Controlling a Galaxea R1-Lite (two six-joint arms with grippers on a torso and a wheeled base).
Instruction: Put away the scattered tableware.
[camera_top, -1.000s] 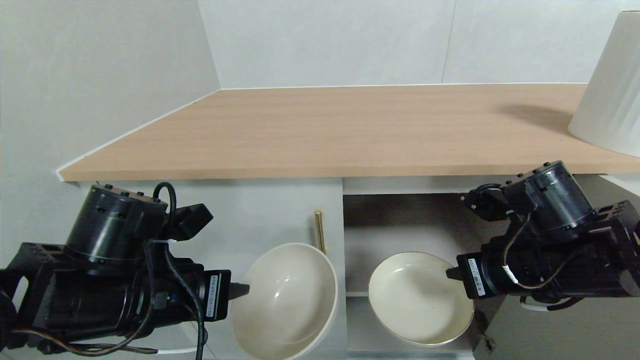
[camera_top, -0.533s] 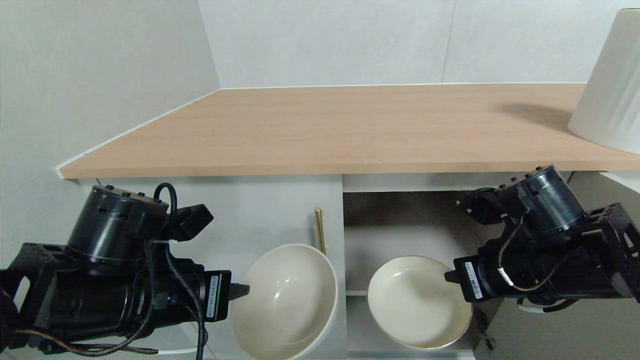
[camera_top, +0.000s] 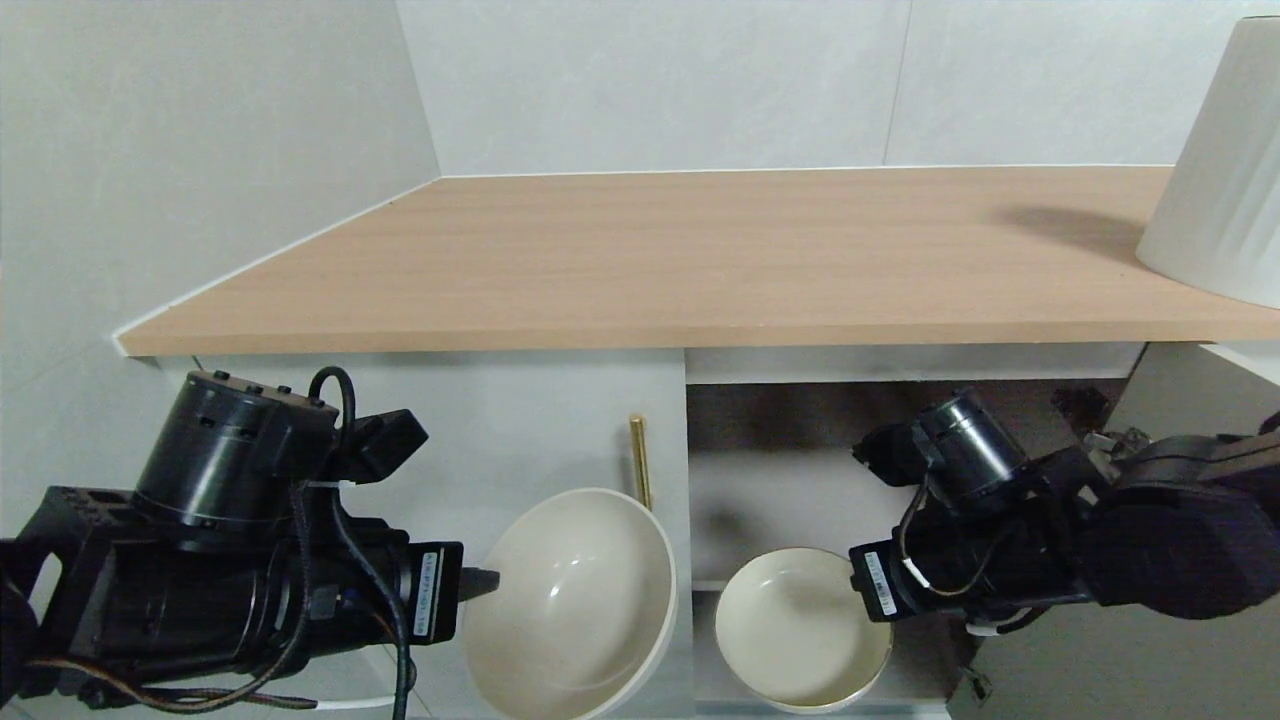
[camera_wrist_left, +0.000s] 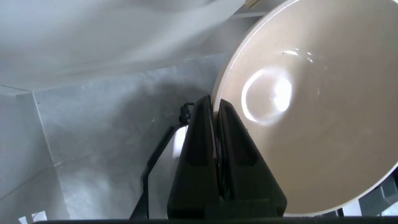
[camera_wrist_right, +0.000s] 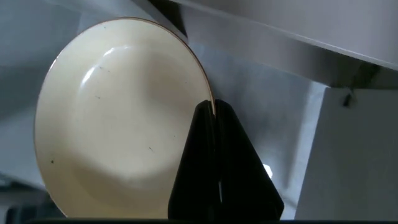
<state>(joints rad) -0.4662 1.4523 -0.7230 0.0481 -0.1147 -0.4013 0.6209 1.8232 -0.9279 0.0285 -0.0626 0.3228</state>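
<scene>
Both claws are closed on crockery. The left claw (camera_top: 482, 580) pinches the near-left rim of the large bowl (camera_top: 570, 600), one finger inside the wall and one outside, as its wrist view (camera_wrist_left: 215, 107) shows. The right claw (camera_top: 858, 572) grips the rim of the shallow dish (camera_top: 800, 630) the same way (camera_wrist_right: 211, 111).

The large bowl hangs tilted in front of the closed cabinet door (camera_top: 520, 420), just beside its brass handle (camera_top: 638, 460). The shallow dish is low at the mouth of the open compartment (camera_top: 780, 450) to the right, under the wooden counter (camera_top: 700, 260). Whether it has crossed the shelf edge (camera_top: 705, 587) cannot be told.

The step in hand looks like stowing the shallow dish. The next move would call for carrying it farther in over a shelf, levelling it, and letting go only once it rests. The large bowl would then need to clear the door edge to follow it in.

A white sticker sits on each wrist (camera_top: 425, 592), but its print is too small to read. Neither piece of crockery shows any writing.
</scene>
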